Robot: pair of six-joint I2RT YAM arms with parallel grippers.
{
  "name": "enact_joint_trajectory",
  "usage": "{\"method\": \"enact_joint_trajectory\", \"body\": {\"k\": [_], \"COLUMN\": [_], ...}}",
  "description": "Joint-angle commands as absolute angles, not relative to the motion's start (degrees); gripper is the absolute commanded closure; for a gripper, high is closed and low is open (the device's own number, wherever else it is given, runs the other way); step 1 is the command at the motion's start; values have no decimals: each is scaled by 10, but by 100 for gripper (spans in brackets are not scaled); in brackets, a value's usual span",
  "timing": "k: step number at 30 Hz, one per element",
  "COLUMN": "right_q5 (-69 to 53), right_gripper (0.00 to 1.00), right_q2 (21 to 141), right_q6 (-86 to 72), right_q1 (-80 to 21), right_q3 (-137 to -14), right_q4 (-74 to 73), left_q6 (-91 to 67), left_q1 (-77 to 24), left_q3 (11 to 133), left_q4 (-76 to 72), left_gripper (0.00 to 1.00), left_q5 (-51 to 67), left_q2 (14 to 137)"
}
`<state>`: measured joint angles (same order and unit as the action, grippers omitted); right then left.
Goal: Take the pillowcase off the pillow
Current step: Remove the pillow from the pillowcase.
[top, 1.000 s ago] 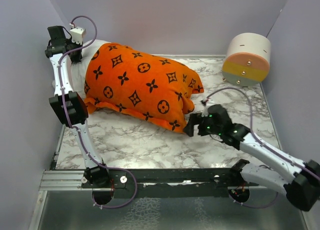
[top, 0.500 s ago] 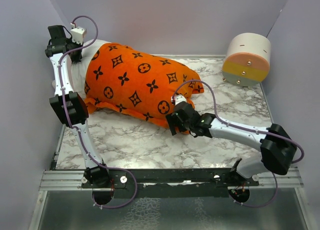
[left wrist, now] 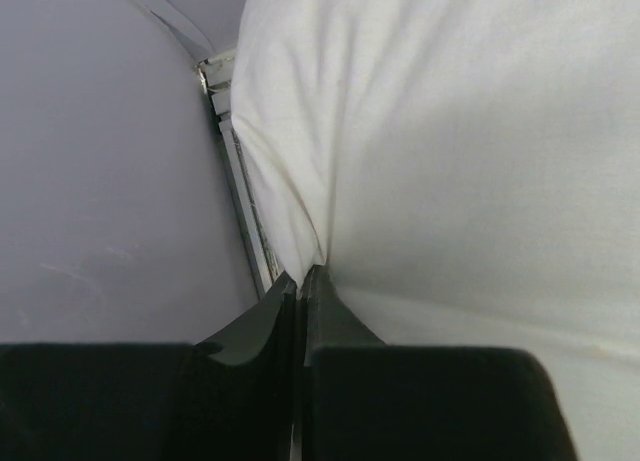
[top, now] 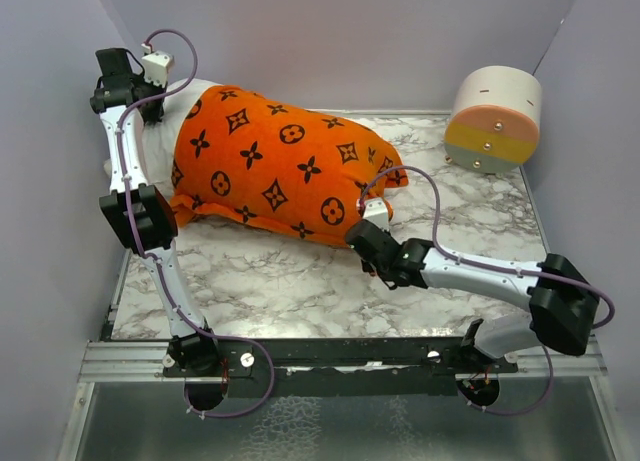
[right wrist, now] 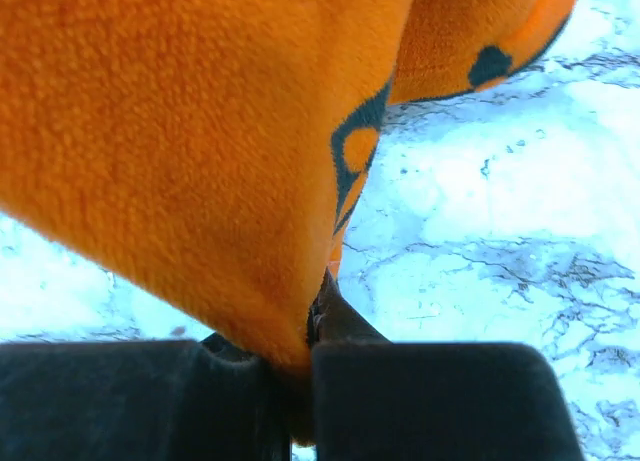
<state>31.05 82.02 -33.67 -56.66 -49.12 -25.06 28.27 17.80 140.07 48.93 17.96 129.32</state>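
The fuzzy orange pillowcase (right wrist: 200, 131), dark-patterned, is pinched in the clenched right claw (right wrist: 310, 326) above the marbled counter (right wrist: 480, 281). The smooth, creased white pillow (left wrist: 450, 161) is gripped by the left claw (left wrist: 300, 291), bulging beyond it.

We see the pillowcase (top: 280, 171) as fuzzy, matt orange fleece, the pillow (left wrist: 450, 131) as smooth white woven cloth, the table (top: 290, 281) marble-patterned and faintly glossy, the fingers (left wrist: 345, 326) matt black plastic.
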Motion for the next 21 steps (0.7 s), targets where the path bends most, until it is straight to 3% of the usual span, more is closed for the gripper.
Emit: {"method": "enact_joint_trajectory", "body": {"k": [1, 6, 12, 15, 21], "right_q5": [402, 408, 294, 310, 341], "right_gripper": [99, 99, 99, 99, 99], "right_q2": [758, 675, 494, 480, 513], "right_q6": [-415, -524, -604, -606, -567], "right_q1": [-566, -524, -319, -263, -253], "right_q3": [-478, -460, -360, -381, -427], "right_q4": [-293, -331, -293, -332, -334], "left_q6": [304, 315, 325, 336, 335], "left_q1": [174, 175, 183, 189, 206], "left_q3": [1429, 1426, 1450, 1467, 1472], "left_q4": [464, 449, 440, 439, 451], "left_gripper": [100, 100, 100, 100, 100], "left_q5": [163, 142, 122, 110, 124], "left_q2": [1253, 1248, 1251, 1255, 1253]}}
